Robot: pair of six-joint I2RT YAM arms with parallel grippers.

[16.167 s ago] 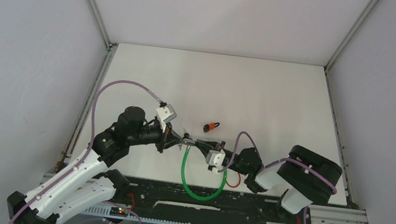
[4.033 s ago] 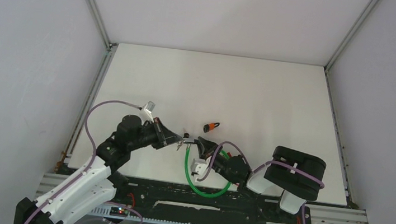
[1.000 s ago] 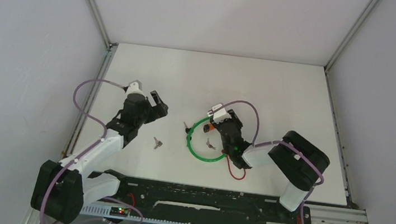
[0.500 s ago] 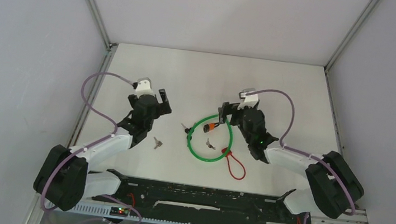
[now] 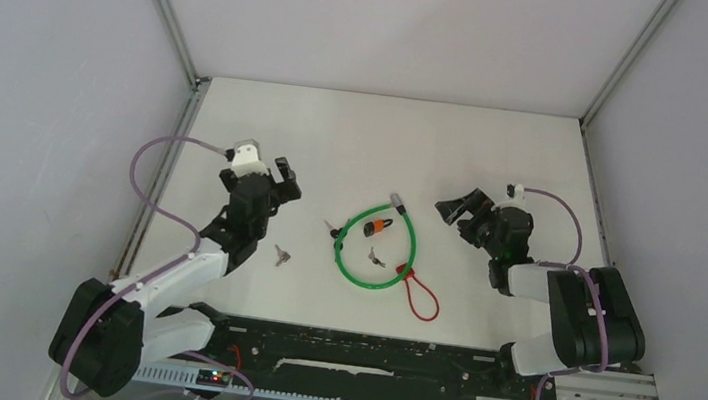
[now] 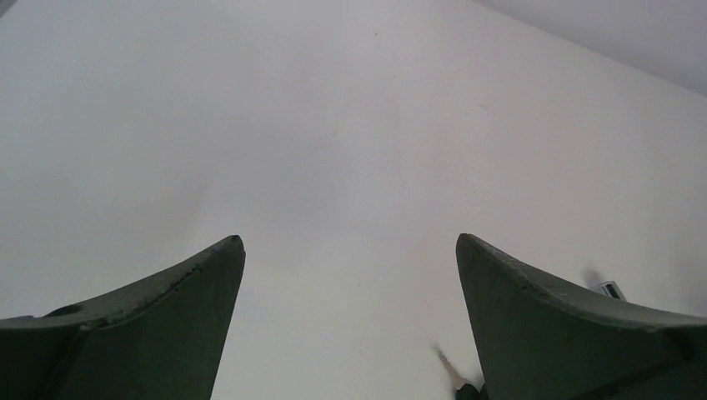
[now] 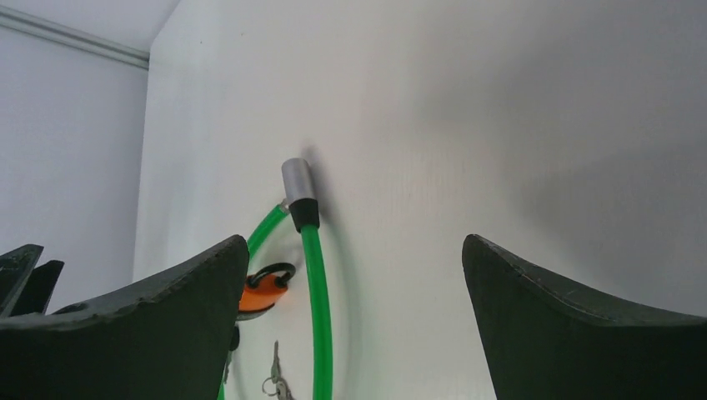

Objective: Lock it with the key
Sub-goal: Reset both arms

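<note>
Overhead, the left gripper [image 5: 284, 180] stands spread wide over the white table [image 5: 388, 133] with nothing between its jaws, and the right gripper [image 5: 454, 204] is spread just as wide, also holding nothing. Between the two lies the green cable lock [image 5: 340, 257], curled in a loop flat on the table, apart from both pairs of jaws. Its silver end [image 5: 393, 200] is the part nearest the right jaws, ahead of their tips. The orange lock body [image 5: 377, 228] rests inside the loop, and one key [image 5: 377, 257] lies inside it too, further from the right jaws. A second key [image 5: 280, 253] lies outside the loop, behind the left jaws, on the side of that arm's base. A red cord loop [image 5: 422, 298] trails from the cable's near side, well away from both grippers. From the left wrist, the left gripper [image 6: 348, 243] shows two dark fingers [image 6: 167, 308] held far apart with mostly bare table between and ahead of them. From the right wrist, the right gripper [image 7: 354, 242] is likewise fully parted and holds nothing; the silver end [image 7: 293, 182] lies ahead of the jaws toward the left finger, the green cable [image 7: 318, 317] runs back beside that finger, and the orange lock body [image 7: 260, 290] and a key [image 7: 275, 379] sit close to its inner edge.
</note>
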